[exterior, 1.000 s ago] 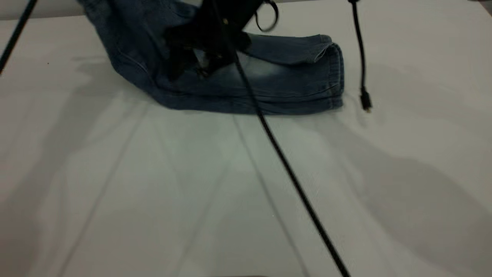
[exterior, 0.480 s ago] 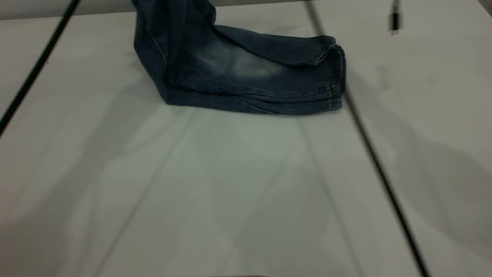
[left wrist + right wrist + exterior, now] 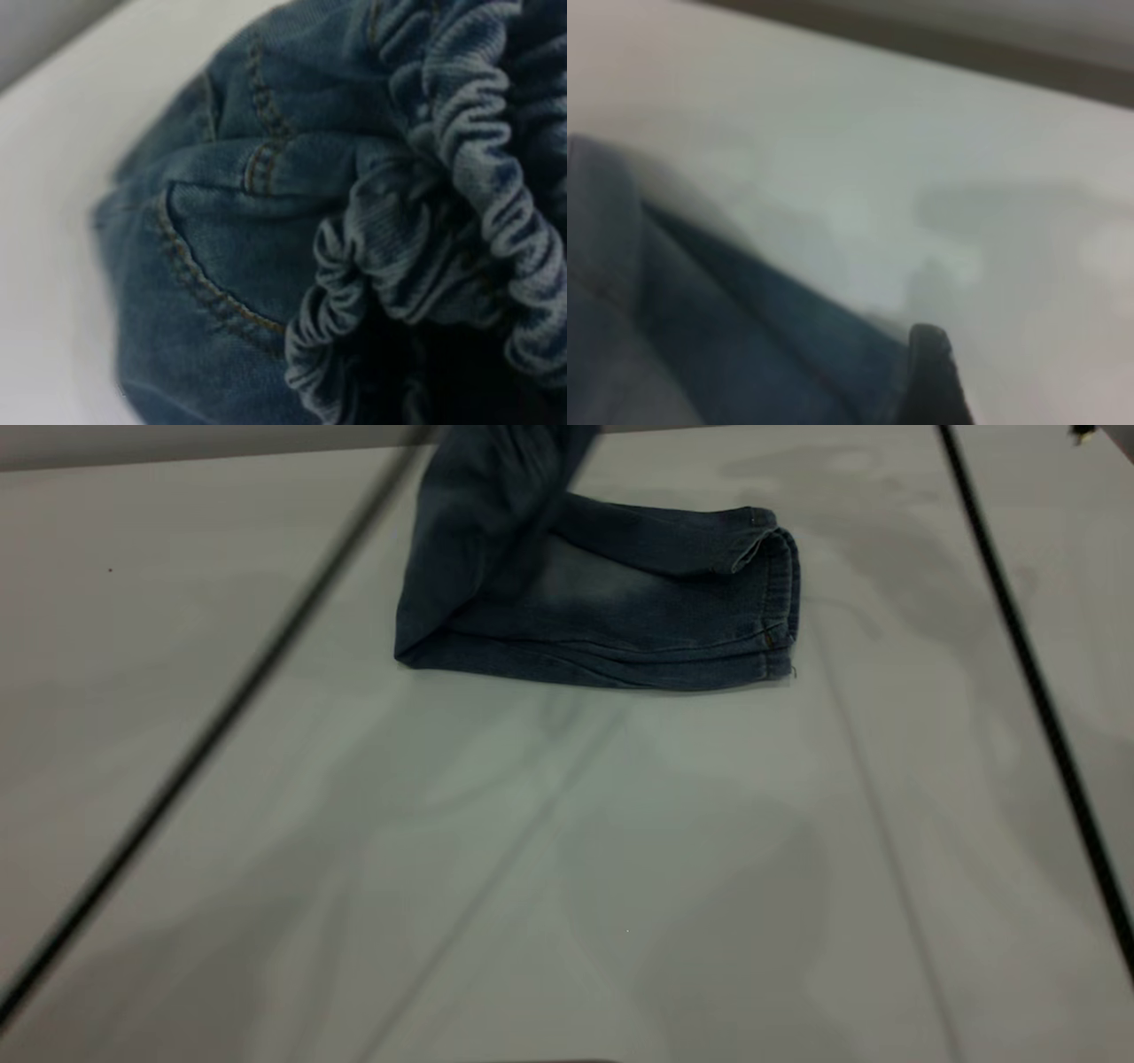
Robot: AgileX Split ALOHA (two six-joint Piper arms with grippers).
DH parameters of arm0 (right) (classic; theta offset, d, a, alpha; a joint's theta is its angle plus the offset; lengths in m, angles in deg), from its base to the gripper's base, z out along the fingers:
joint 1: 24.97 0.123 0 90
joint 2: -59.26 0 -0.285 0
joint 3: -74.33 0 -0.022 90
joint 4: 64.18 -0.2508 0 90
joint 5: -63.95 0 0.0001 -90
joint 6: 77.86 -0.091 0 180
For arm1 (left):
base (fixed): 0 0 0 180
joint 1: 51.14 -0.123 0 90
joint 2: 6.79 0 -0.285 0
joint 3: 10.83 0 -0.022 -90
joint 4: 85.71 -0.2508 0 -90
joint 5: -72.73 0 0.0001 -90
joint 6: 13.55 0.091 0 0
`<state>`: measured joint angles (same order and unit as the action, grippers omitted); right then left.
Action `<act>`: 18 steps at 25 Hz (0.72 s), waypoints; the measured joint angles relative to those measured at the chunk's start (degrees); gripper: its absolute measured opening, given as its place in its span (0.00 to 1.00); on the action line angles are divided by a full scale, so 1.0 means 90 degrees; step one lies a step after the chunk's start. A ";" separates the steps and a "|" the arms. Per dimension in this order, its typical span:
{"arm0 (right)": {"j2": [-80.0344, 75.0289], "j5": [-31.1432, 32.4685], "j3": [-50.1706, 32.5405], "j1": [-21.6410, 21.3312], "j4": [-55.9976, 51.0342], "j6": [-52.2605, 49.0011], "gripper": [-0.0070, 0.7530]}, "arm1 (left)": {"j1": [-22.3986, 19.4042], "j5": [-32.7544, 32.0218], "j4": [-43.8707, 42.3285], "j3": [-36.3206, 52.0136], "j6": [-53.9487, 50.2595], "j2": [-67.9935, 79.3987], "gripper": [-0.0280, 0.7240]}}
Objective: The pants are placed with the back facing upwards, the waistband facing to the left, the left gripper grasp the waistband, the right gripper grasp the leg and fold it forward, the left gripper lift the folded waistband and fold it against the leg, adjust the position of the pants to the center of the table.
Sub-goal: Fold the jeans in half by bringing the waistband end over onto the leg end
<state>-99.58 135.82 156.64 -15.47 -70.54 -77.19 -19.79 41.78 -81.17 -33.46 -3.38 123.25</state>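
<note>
The pants (image 3: 620, 620) lie folded lengthwise at the far middle of the table (image 3: 567, 850), with the hems to the right. The leg (image 3: 589, 584), with its pale faded patch, faces up. The waist end (image 3: 483, 505) is lifted off the table, leans right over the leg and rises past the top edge. The left wrist view is filled by the ruched waistband (image 3: 461, 168), bunched up close with a back pocket seam (image 3: 204, 283) beside it. The left gripper holds it but is hidden in the cloth. The right gripper (image 3: 932, 381) hovers over the table beside a denim edge (image 3: 700, 336).
Two black cables cross the exterior view. One blurred cable (image 3: 221, 717) runs from the top middle to the lower left. The other cable (image 3: 1036, 700) runs down the right side. White tabletop stretches in front of the pants.
The lifted waist end has swung right, from above the table's left toward the leg, and the crease on the table moved right. A black gripper over the pants has left the exterior view.
</note>
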 joint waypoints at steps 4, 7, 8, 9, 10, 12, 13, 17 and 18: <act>0.0091 0.0000 0.0026 -0.0153 0.0053 0.0006 0.58 | 0.0355 0.0450 0.0000 0.0000 0.0000 0.0556 0.18; 0.0163 0.0015 0.0026 -0.0209 0.0053 0.0017 0.58 | 0.0538 0.0811 0.0000 0.0000 0.0000 0.0889 0.19; 0.0187 0.0015 0.0026 -0.0216 0.0053 0.0031 0.58 | 0.0590 0.0903 0.0000 0.0000 0.0000 0.0969 0.19; 0.0223 0.0020 0.0026 -0.0216 0.0053 0.0037 0.58 | 0.0636 0.0962 0.0000 0.0000 0.0000 0.1019 0.20; 0.0244 0.0020 0.0026 -0.0216 0.0053 0.0044 0.58 | 0.0671 0.0980 0.0000 0.0000 0.0000 0.1036 0.23; 0.0290 0.0020 0.0026 -0.0216 0.0053 0.0073 0.58 | 0.0694 0.1043 0.0000 0.0000 0.0000 0.1043 0.29; 0.0313 0.0020 0.0026 -0.0216 0.0048 0.0097 0.58 | 0.0694 0.1068 0.0000 0.0000 0.0000 0.1023 0.34; 0.0440 0.0027 0.0026 -0.0216 0.0048 0.0164 0.58 | 0.0694 0.0964 0.0000 0.0000 0.0000 0.0919 0.56; 0.0477 0.0027 0.0026 -0.0216 0.0048 0.0170 0.58 | 0.0694 0.0830 0.0006 -0.0018 0.0000 0.0867 0.60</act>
<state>-95.28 136.06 156.87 -17.42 -70.11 -75.67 -13.54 49.25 -81.11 -33.62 -3.38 131.05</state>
